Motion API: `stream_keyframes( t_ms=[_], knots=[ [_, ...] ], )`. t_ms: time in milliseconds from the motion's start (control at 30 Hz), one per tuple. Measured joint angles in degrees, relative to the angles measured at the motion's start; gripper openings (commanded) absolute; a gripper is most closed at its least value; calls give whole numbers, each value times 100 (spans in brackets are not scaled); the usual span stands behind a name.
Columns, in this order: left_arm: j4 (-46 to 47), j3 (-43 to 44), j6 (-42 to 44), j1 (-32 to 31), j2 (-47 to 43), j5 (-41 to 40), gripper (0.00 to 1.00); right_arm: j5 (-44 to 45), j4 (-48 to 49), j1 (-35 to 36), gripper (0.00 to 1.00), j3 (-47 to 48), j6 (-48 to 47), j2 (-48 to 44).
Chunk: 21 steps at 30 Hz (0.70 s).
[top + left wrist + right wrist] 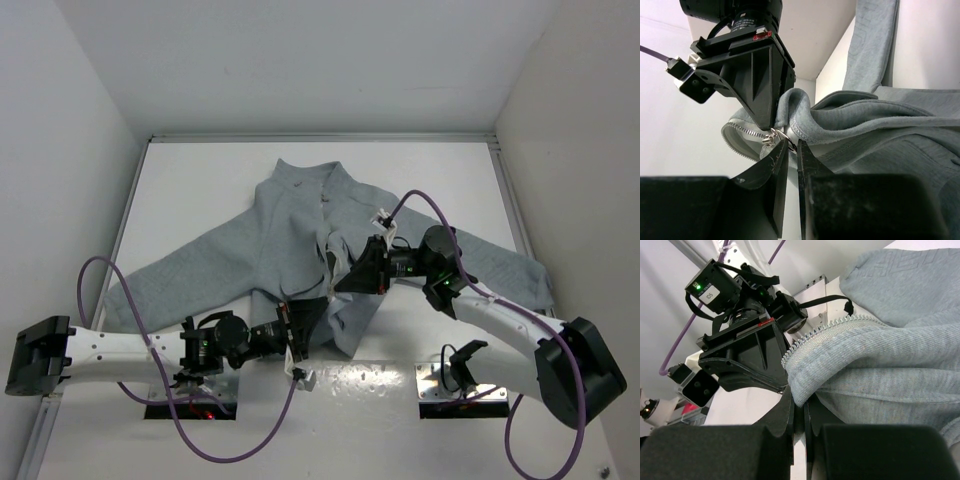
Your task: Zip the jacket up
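The light grey fleece jacket lies spread on the white table, collar to the back and sleeves out to both sides. My left gripper is at the lower front opening. In the left wrist view it is shut on the silver zipper pull, next to the pale zipper teeth. My right gripper is just above it, shut on the jacket's front edge. In the right wrist view its jaws pinch a fold of fleece below the zipper teeth. The two grippers nearly touch.
White walls enclose the table on the left, back and right. Purple cables loop from both arms. Metal base plates sit at the near edge. The right sleeve lies under the right arm.
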Motion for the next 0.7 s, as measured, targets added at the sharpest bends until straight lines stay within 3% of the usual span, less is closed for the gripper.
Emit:
stream_keyframes(
  t_ms=[133, 167, 400, 600, 700],
  knots=[
    [13, 0, 22, 0, 0, 13, 8, 0, -2, 17, 0, -4, -22, 2],
    [26, 2, 44, 0, 0, 11, 0, -2, -4, 17, 0, -9, -33, 2],
    [-20, 44, -33, 0, -9, -11, 0, -2, -46, 17, 0, -50, -136, 4],
    [-745, 568, -734, 0, -55, -35, 0, -13, -50, -31, 0, -83, -164, -24],
    [-1058, 765, -1106, 7, -61, 50, 0, -66, -72, -74, 8, -94, -170, -98]
  ],
)
